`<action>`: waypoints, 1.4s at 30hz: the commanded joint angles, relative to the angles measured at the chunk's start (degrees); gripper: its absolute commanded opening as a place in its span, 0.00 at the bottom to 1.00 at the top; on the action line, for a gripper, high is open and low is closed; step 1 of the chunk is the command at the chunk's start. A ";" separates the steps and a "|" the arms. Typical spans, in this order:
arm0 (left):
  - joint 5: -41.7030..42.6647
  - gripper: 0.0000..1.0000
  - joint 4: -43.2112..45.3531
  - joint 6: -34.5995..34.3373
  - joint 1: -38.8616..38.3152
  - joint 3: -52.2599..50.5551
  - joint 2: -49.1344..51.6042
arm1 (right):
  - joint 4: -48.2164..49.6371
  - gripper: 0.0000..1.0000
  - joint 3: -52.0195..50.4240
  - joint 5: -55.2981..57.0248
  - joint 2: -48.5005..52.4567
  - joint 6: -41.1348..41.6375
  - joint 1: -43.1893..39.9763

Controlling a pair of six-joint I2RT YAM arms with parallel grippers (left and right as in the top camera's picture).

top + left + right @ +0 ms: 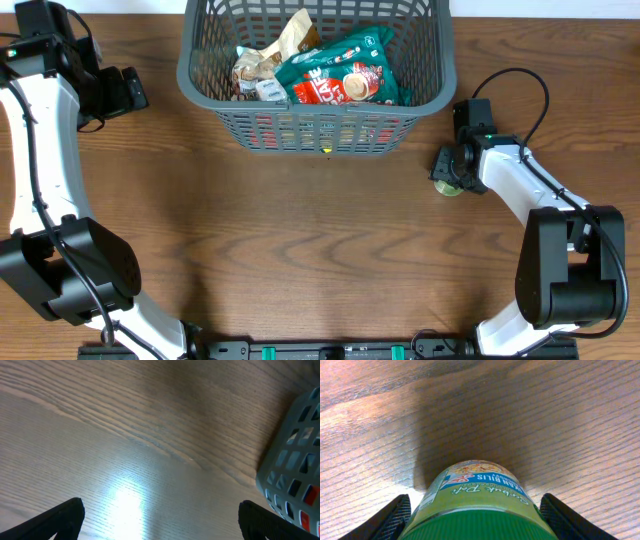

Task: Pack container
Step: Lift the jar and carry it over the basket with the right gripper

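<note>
The container (320, 132) is a dark grey lattice basket at the back middle of the table. It holds a green coffee pack (335, 76) and tan snack bags (278, 52). Its corner shows at the right edge of the left wrist view (296, 474). A jar with a green lid and a yellow-green label (476, 491) lies on the wood right of the basket (452, 187). My right gripper (447, 170) (475, 499) is closed with one finger on each side of the jar. My left gripper (128, 90) (160, 510) is open and empty, left of the basket.
The wooden table (300, 250) runs out to the front and both sides. The right arm's cable (530, 85) loops above the table to the right of the basket.
</note>
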 commanded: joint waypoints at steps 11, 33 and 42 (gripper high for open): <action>-0.02 0.99 -0.22 0.76 0.09 0.00 0.00 | -9.09 0.01 13.88 -0.09 -4.98 0.37 -4.07; 1.25 0.99 -0.22 0.74 0.09 0.00 0.00 | -33.07 0.01 71.36 -15.69 -6.45 -24.30 3.19; 2.34 0.99 -0.22 0.76 0.09 0.00 0.00 | -35.47 0.01 76.06 -18.34 2.16 -41.59 12.28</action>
